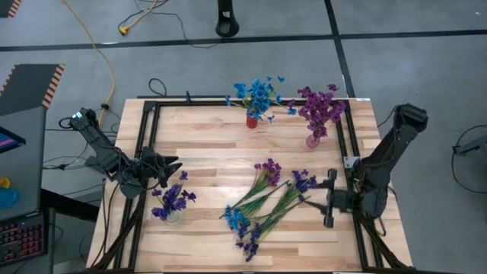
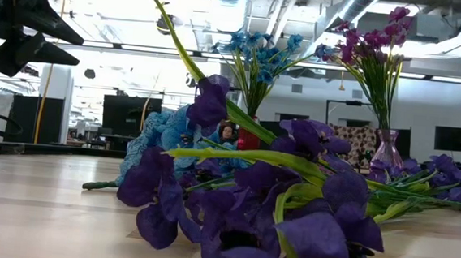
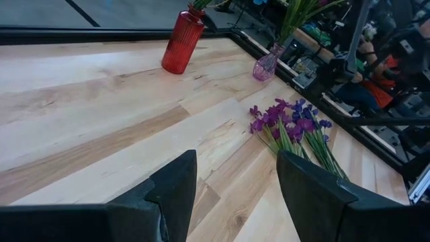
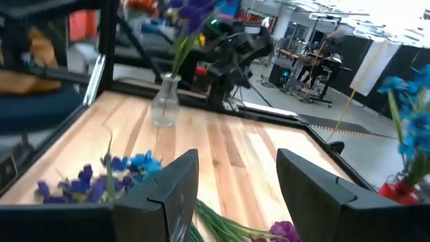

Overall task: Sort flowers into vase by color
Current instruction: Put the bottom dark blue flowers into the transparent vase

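**Both grippers open and empty; loose flowers lie between them**

Right gripper (image 1: 330, 199) hovers high over the right side of the table (image 1: 205, 137), fingers spread wide with nothing between them. It points toward the table centre, just beside the heads of the loose flower pile (image 1: 262, 205). In the right wrist view the two dark fingers (image 4: 176, 188) frame bare wood, with green stems and a magenta blossom showing beneath them.

Left gripper (image 1: 169, 166) hovers above the left side of the table, jaws likewise parted and holding nothing (the left wrist view shows wood between its fingers (image 3: 176, 185)). It is raised clear of the surface, as the low view confirms.

Loose flowers lie flat at centre front, stems crossing:
- magenta-purple heads toward the table centre (image 3: 279, 117);
- bright blue heads (image 1: 236, 219) at the near-left end;
- dark indigo-violet heads (image 1: 249, 245) nearest the front edge.

Vases already filled:
- clear vase (image 1: 173, 216) at front left, just below the left gripper, holding indigo-violet flowers (image 1: 172, 198);
- red vase (image 1: 252, 120) at the far edge, holding blue flowers (image 1: 257, 94);
- pink vase (image 1: 313, 139) to its right, holding magenta flowers (image 1: 319, 108).

The red and pink vases stand near each other but apart.
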